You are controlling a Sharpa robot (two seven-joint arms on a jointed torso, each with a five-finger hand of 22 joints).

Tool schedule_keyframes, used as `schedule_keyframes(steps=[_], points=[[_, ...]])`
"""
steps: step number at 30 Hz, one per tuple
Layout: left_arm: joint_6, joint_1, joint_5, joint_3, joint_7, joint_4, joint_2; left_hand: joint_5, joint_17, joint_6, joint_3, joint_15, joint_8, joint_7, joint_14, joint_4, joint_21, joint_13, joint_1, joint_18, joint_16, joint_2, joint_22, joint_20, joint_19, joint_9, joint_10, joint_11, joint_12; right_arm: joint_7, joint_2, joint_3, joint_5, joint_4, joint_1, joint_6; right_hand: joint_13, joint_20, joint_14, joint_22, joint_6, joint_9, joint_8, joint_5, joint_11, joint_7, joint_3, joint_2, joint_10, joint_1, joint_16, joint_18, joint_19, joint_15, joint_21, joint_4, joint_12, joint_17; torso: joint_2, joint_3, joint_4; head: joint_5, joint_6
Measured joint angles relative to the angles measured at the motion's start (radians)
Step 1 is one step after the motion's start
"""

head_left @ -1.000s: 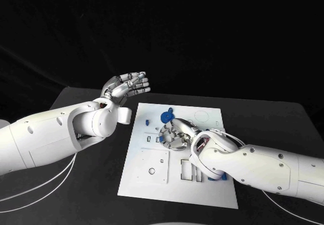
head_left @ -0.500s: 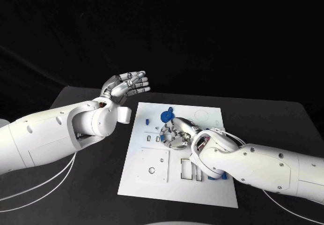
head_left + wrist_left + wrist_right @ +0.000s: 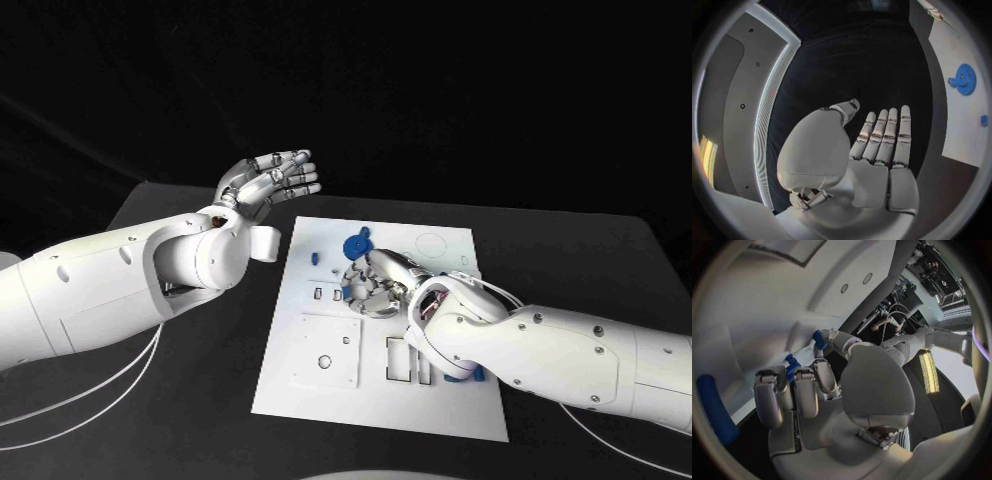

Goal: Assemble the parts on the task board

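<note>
Task board point(image 3: 378, 390) mid-table point(image 3: 606, 260), right hand point(image 3: 372, 285) over it, left hand point(image 3: 270, 180) beyond its far-left corner.

A robotics lab or test studio: a black bench point(image 3: 577, 250) stands before black backdrop drapes, carrying a white board point(image 3: 433, 400) with cut-out slots at its middle. Loose white cables point(image 3: 87, 395) trail on the bench beside the board.

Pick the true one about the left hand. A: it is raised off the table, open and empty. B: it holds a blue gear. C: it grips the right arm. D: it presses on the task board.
A: the left hand hangs above the table beside the task board, fingers straight and apart, holding nothing.
</note>
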Motion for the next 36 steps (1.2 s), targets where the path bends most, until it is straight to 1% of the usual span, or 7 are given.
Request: schedule_keyframes(steps=[3, 12, 15, 25, 28, 32, 36], points=[[0.000, 0.000, 0.000, 0.000, 0.000, 0.000, 0.000, 0.000, 0.000, 0.000, 0.000, 0.000, 0.000, 0.000, 0.000, 0.000, 0.000, 0.000, 0.000, 0.000, 0.000, 0.000, 0.000, 0.000, 0.000, 0.000, 0.000, 0.000, 0.000, 0.000, 0.001, 0.000, 0.000, -0.001, 0.000, 0.000, 0.000, 0.000, 0.000, 0.000, 0.000, -0.002, 0.000, 0.000, 0.000, 0.000, 0.000, 0.000, 0.000, 0.000, 0.000, 0.000, 0.000, 0.000, 0.000, 0.000, 0.000, 0.000, 0.000, -0.0001, -0.0001, 0.000, 0.000], [0.000, 0.000, 0.000, 0.000, -0.001, 0.000, -0.001, 0.000, 0.000, 0.000, 0.000, 0.000, 0.000, 0.000, 0.000, 0.000, 0.000, 0.000, 0.000, 0.000, 0.000, 0.000, 0.000, 0.000, 0.000, 0.000, 0.000, 0.000, 0.000, 0.000, 0.002, -0.002, 0.000, -0.005, -0.002, 0.000, -0.012, 0.000, 0.000, 0.001, -0.032, -0.010, -0.009, 0.000, 0.013, 0.014, 0.003, -0.009, -0.013, -0.009, 0.000, 0.000, 0.000, 0.000, 0.000, -0.003, -0.011, 0.000, 0.000, 0.0000, -0.0002, 0.000, -0.001], [0.000, 0.000, 0.000, 0.000, -0.001, 0.000, -0.001, 0.000, 0.000, 0.000, 0.000, 0.000, 0.000, 0.000, 0.000, 0.000, 0.000, 0.000, 0.000, 0.000, 0.000, 0.000, 0.000, 0.000, 0.000, 0.000, 0.000, 0.000, 0.000, 0.000, 0.002, -0.002, 0.000, -0.007, -0.003, 0.000, -0.016, 0.000, 0.000, 0.001, -0.037, -0.012, -0.012, 0.000, 0.013, 0.012, 0.003, -0.009, -0.013, -0.009, 0.000, 0.000, 0.000, 0.000, 0.000, -0.003, -0.012, 0.000, 0.000, 0.0000, -0.0002, 0.000, -0.002], [0.000, 0.000, 0.000, 0.000, -0.001, 0.000, -0.001, 0.000, 0.000, 0.000, 0.000, 0.000, 0.000, 0.000, 0.000, 0.000, 0.000, 0.000, 0.000, 0.000, 0.000, 0.000, 0.000, 0.000, 0.000, 0.000, 0.000, 0.000, 0.000, 0.000, 0.003, -0.002, 0.000, -0.007, -0.003, 0.001, -0.021, 0.000, 0.000, 0.001, -0.043, -0.014, -0.012, 0.000, 0.016, 0.018, 0.003, -0.014, -0.023, -0.014, 0.000, 0.000, 0.000, 0.000, -0.004, -0.003, -0.015, 0.001, 0.000, 0.0003, -0.0001, -0.001, -0.005], [0.000, 0.000, 0.000, 0.000, -0.001, 0.000, -0.001, 0.000, 0.000, 0.000, 0.000, 0.000, 0.000, 0.000, 0.000, 0.000, 0.000, 0.000, 0.000, 0.000, 0.000, 0.000, 0.000, 0.000, 0.000, 0.000, 0.000, 0.000, 0.000, 0.001, 0.003, -0.002, 0.000, -0.007, -0.003, 0.000, -0.023, 0.000, 0.000, 0.001, -0.051, -0.017, -0.016, 0.000, 0.016, 0.019, 0.003, -0.019, -0.023, -0.019, 0.000, 0.000, 0.000, 0.000, -0.004, -0.003, -0.020, 0.001, 0.000, 0.0004, 0.0000, -0.001, -0.005], [0.000, 0.000, 0.000, 0.000, -0.002, 0.000, -0.001, 0.000, 0.000, 0.000, 0.000, 0.000, 0.000, 0.000, 0.000, 0.000, 0.000, 0.000, 0.000, 0.000, 0.000, 0.000, 0.000, 0.000, 0.000, 0.000, 0.000, 0.000, 0.000, 0.002, 0.003, -0.003, 0.000, -0.005, -0.003, -0.001, -0.029, 0.000, 0.000, 0.000, -0.061, -0.023, -0.021, 0.000, 0.020, 0.022, -0.006, -0.038, -0.028, -0.038, 0.000, 0.000, 0.000, 0.007, -0.004, -0.004, -0.024, 0.001, 0.000, 0.0004, -0.0001, -0.001, -0.006], [0.001, 0.000, 0.000, 0.000, -0.002, 0.000, -0.001, 0.000, 0.000, 0.000, 0.000, 0.000, 0.000, 0.000, 0.000, 0.000, 0.000, 0.000, 0.000, 0.000, 0.000, 0.000, 0.000, 0.000, 0.000, 0.000, 0.000, 0.000, 0.000, 0.004, 0.002, -0.003, 0.000, -0.003, -0.004, -0.005, -0.042, 0.004, 0.000, 0.000, -0.079, -0.029, -0.031, 0.000, 0.027, 0.026, -0.016, -0.044, -0.042, -0.044, 0.000, 0.000, 0.000, 0.007, -0.004, 0.000, -0.036, 0.001, 0.000, 0.0004, -0.0002, -0.001, -0.007]])
